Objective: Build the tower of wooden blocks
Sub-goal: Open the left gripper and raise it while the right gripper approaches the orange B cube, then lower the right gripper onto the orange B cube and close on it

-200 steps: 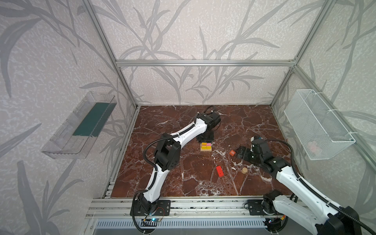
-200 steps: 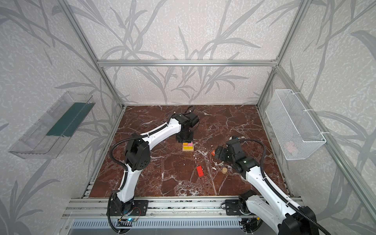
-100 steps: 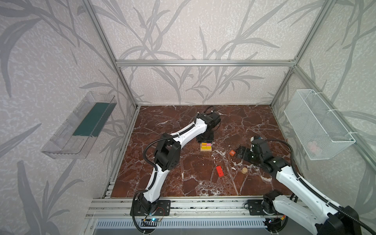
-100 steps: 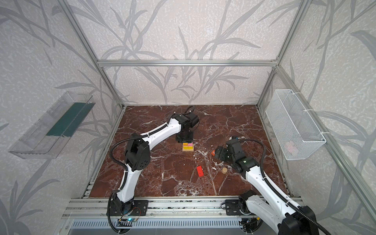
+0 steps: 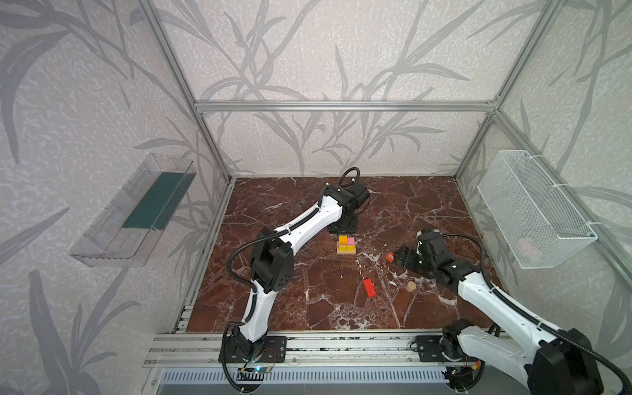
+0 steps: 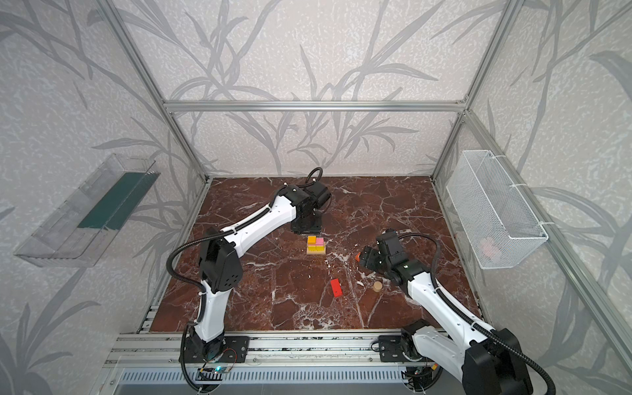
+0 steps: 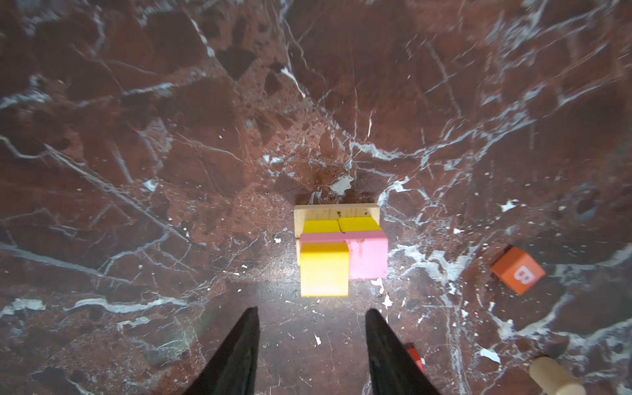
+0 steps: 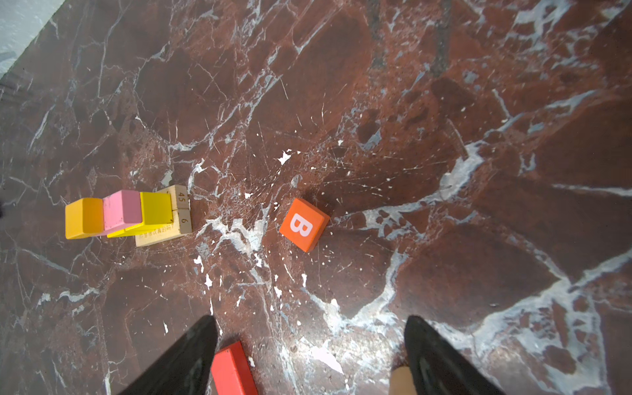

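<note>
The tower (image 5: 346,245) (image 6: 316,245) stands mid-floor: two tan planks (image 8: 178,213) at the base, yellow cubes (image 7: 342,225) on them, an orange cube (image 7: 324,273) and a pink brick (image 7: 367,254) side by side on top. My left gripper (image 7: 311,312) (image 5: 343,227) hangs open just behind the tower, nothing between its fingers. My right gripper (image 8: 311,325) (image 5: 402,260) is open and empty, close to the orange-red cube (image 8: 303,224) (image 5: 390,256) marked B, which lies on the floor. A red brick (image 5: 369,287) (image 8: 232,371) and a tan cylinder (image 5: 410,286) (image 7: 555,376) lie nearer the front.
A white wire basket (image 5: 533,212) hangs on the right wall with something pale pink inside. A clear plastic bin (image 5: 136,212) hangs on the left wall. Aluminium rails (image 5: 325,342) run along the front edge of the marble floor (image 5: 307,301).
The left gripper's jaws have spread a little wider behind the tower. The left arm has risen a little, the right arm stands almost where it was and no block has moved.
</note>
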Action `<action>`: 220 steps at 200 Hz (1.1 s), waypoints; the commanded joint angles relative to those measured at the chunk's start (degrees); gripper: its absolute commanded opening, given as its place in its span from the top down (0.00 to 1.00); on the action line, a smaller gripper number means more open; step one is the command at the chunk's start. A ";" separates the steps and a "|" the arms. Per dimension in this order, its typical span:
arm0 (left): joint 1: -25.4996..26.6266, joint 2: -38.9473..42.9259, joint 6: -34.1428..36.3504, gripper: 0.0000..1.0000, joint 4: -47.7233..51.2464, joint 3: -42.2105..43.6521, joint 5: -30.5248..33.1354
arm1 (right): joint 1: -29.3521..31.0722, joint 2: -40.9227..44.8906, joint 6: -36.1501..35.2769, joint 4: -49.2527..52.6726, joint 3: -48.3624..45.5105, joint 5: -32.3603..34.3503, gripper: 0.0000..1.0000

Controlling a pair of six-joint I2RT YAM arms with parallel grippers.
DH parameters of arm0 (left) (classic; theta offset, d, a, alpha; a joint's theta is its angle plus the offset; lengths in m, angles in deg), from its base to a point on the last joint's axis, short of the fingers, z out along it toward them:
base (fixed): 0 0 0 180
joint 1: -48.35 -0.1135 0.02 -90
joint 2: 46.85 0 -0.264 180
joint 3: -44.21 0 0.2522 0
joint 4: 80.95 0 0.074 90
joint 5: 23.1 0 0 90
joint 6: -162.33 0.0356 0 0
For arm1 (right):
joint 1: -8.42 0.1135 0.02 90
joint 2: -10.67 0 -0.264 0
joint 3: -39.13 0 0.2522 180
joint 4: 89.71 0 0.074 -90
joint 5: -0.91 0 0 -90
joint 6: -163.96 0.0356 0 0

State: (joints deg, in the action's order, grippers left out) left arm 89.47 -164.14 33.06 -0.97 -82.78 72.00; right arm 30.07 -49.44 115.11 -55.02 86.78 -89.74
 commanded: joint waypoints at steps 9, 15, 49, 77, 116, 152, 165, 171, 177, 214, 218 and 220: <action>-0.77 9.00 0.89 0.50 -0.19 2.68 3.43 | 0.19 -2.14 1.21 -1.07 1.15 -0.09 0.16; -1.06 10.40 1.09 0.50 -1.39 4.07 3.27 | 0.40 -2.68 1.37 -0.99 1.45 0.22 0.16; -3.35 20.03 2.04 0.50 -10.32 15.10 2.63 | 1.88 -7.21 2.35 0.23 4.22 1.50 0.17; -6.61 28.06 2.98 0.50 -16.76 24.55 0.82 | 3.75 -11.87 3.51 2.26 8.06 3.30 0.20; -10.86 35.02 5.85 0.50 -19.61 31.73 -0.69 | 4.64 -17.54 6.75 4.40 11.58 7.15 0.27; -13.54 37.21 8.16 0.50 -21.08 34.93 -2.90 | 5.37 -23.64 8.50 7.79 15.24 10.46 0.30; -14.34 37.48 8.59 0.50 -21.54 35.70 -3.92 | 5.73 -25.80 8.94 8.27 16.56 10.76 0.30; -14.59 37.45 8.74 0.50 -21.65 35.95 -4.37 | 5.91 -26.73 9.19 8.33 17.10 10.75 0.30; -14.79 37.54 8.90 0.50 -21.79 36.12 -4.79 | 5.99 -27.56 9.39 8.42 17.70 10.80 0.30; -15.79 37.67 9.54 0.50 -22.44 37.29 -6.40 | 6.56 -30.94 10.32 8.82 20.11 11.20 0.31; -15.89 37.67 9.57 0.50 -22.51 37.36 -6.52 | 6.50 -31.17 10.44 9.00 20.22 11.34 0.31; -15.94 37.69 9.56 0.50 -22.48 37.37 -6.58 | 6.55 -31.30 10.51 9.03 20.28 11.40 0.31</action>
State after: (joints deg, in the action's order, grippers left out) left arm 74.15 -127.67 41.30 -22.44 -46.14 66.95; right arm 36.25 -79.54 124.07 -48.40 105.08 -80.36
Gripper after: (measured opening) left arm 0.500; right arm 0.693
